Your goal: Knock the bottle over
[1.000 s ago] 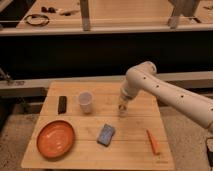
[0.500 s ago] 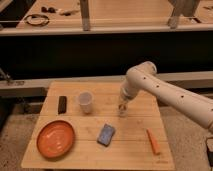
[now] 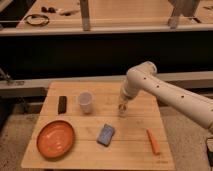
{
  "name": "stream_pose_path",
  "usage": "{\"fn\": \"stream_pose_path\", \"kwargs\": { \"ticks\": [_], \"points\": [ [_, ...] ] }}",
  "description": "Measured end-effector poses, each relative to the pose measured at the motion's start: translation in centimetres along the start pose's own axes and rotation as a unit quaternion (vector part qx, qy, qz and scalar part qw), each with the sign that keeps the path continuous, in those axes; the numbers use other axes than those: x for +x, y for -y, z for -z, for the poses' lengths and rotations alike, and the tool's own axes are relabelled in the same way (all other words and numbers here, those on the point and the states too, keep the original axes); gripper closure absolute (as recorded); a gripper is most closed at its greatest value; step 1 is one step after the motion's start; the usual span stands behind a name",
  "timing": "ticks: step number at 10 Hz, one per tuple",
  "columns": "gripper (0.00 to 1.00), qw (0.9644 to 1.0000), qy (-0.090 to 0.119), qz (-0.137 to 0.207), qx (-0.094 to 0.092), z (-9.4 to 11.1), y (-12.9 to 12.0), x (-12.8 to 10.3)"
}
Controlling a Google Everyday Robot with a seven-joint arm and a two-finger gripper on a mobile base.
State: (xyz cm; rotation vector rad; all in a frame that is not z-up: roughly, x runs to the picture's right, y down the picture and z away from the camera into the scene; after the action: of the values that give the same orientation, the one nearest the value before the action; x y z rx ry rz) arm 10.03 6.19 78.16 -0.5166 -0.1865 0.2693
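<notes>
- My claw hung closed, with nothing seen in it, right over the bottle.
- The bottle stood upright on the table, right of the cup, nearer the far edge.

Table: pale wood planks, matt, seams between boards visible. Arm: smooth white shell, slight sheen. Gripper, toward the table's back right edge, just above the bottle; its finish is unclear. Bottle: pale translucent plastic. Cup: white plastic, matt. Plate, front left corner: orange, smooth, faint gloss. Blue sponge: soft-looking, matt. Black block, left edge: matt.
</notes>
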Motion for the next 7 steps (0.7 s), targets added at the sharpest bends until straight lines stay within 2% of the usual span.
{"fn": "stream_pose_path", "kwargs": {
  "ticks": [7],
  "points": [
    [0.95, 1.0, 0.003, -0.009, 0.003, -0.04, 0.09, -0.07]
  ]
}}
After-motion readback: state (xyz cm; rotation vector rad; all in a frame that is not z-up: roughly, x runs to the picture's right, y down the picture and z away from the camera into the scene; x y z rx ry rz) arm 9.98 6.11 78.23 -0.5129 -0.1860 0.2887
